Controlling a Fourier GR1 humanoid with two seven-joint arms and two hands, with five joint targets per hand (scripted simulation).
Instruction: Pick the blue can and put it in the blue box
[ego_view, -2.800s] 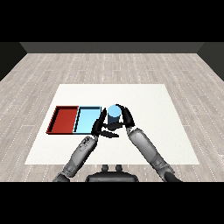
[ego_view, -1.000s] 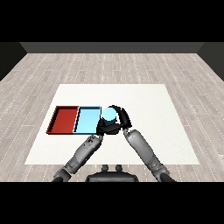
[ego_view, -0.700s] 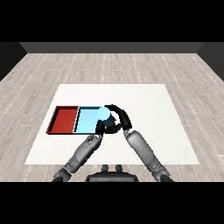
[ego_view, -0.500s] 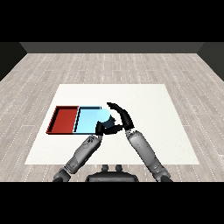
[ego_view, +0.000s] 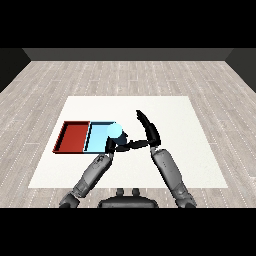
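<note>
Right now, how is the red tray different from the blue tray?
The red tray is dark red, while the light blue tray is pale blue. The red tray lies farther left, away from both hands; the light blue tray lies next to them. The blue can is held in the left hand at the light blue tray's right end, and the red tray holds nothing. Both look like shallow rectangles, side by side on the white table.

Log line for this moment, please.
stage: release | blue can at right end of light blue tray | right robot hand open beside can | left robot hand holding can
</note>
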